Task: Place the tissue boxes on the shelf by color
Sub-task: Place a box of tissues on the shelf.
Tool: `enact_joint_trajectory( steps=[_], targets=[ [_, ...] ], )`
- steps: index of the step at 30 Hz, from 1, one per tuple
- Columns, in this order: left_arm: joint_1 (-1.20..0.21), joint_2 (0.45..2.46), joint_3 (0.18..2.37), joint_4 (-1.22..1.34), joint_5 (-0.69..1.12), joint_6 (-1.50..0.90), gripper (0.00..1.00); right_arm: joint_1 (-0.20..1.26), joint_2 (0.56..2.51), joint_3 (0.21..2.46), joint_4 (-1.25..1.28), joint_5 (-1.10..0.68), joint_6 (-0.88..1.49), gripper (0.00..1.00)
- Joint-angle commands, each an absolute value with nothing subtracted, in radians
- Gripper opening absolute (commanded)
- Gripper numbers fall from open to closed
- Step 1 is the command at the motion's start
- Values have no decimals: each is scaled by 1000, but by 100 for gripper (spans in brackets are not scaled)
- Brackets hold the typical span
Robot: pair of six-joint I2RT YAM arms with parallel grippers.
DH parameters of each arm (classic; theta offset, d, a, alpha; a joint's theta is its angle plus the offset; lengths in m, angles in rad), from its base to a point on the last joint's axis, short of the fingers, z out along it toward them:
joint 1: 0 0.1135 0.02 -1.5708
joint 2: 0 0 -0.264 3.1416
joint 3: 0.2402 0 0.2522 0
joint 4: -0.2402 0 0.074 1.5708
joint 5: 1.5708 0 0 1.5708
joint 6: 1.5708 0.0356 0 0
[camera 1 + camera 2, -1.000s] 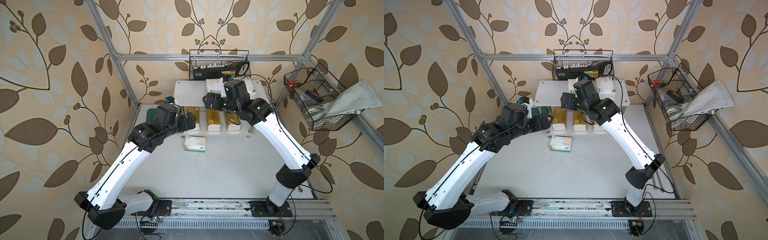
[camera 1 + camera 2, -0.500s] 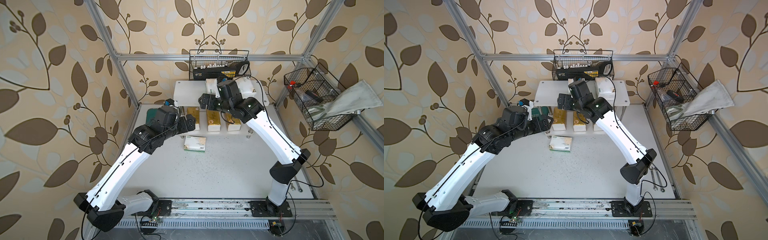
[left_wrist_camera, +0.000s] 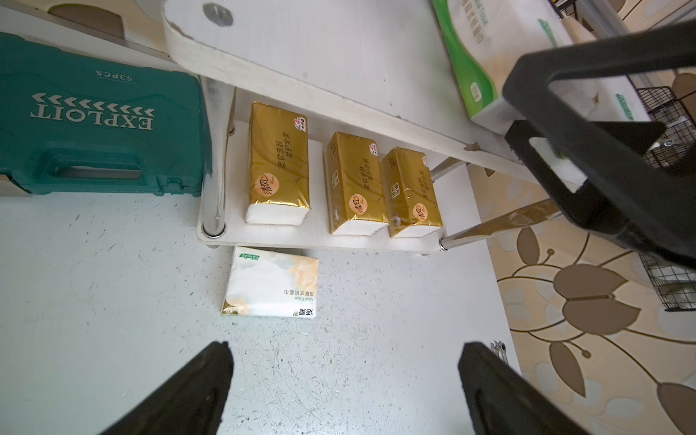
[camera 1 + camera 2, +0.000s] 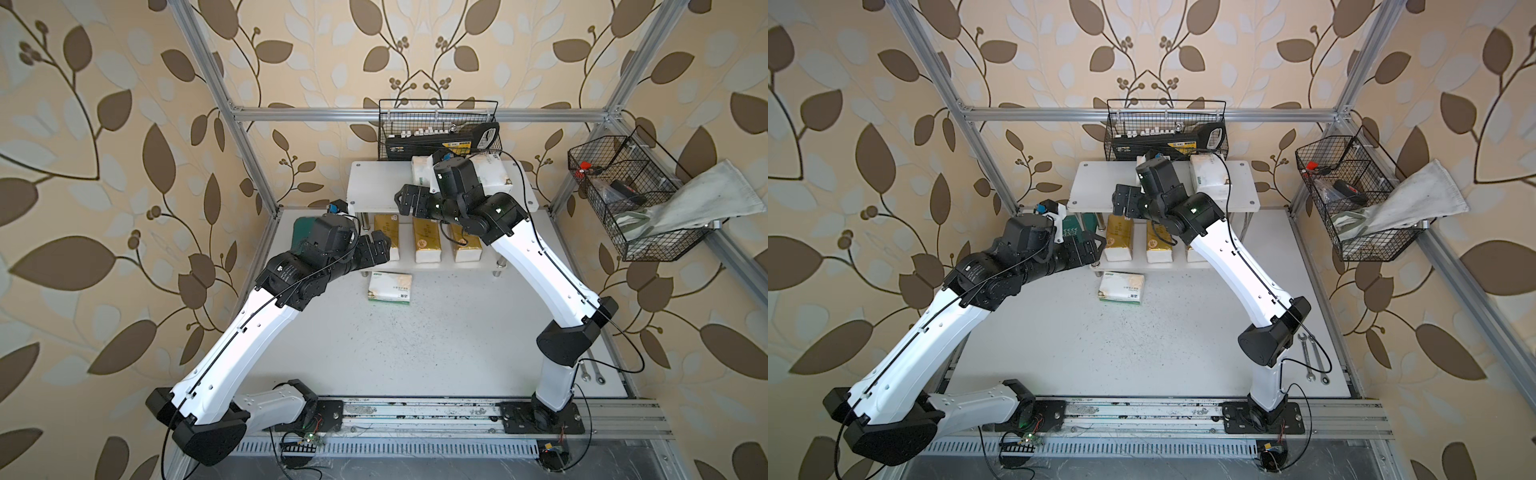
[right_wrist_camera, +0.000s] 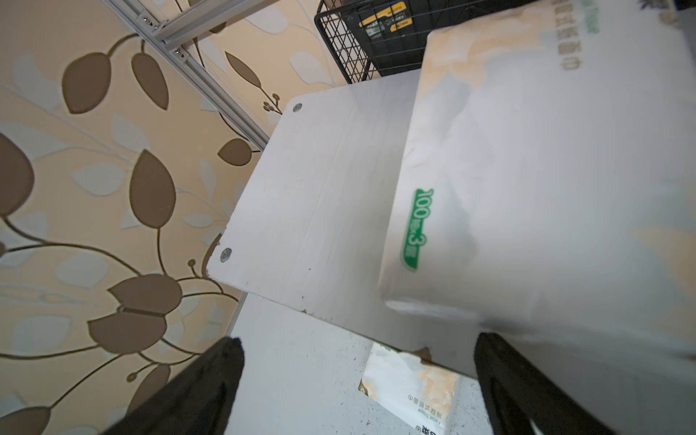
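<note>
White pack (image 4: 390, 286) on table (image 4: 415, 340) beside shelf (image 4: 374, 187)

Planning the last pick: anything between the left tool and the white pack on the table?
Nothing visible: only bare table lies between the open left tool and the pack, which sits just in front of the shelf.

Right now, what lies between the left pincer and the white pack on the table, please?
Nothing: the left wrist view shows bare tabletop between left pincer and white pack.
</note>
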State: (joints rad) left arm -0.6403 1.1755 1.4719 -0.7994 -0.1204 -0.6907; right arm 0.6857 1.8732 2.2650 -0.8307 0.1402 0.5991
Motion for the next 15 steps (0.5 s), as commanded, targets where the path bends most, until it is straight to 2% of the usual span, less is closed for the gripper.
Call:
enact_joint_trajectory(
  steps=[1, 7, 15],
  targets=[
    [-629, 1138, 1447, -800, -123, -705, 99, 703, 1801, 2225, -786, 100, 611, 99],
    [-629, 1080, 1320, -824, -125, -729, 99, 755, 1630, 2036, -720, 70, 607, 99],
    [-629, 1033, 1038, -763, -131, -800, 99, 801, 1314, 1556, -649, 109, 635, 99]
  ],
)
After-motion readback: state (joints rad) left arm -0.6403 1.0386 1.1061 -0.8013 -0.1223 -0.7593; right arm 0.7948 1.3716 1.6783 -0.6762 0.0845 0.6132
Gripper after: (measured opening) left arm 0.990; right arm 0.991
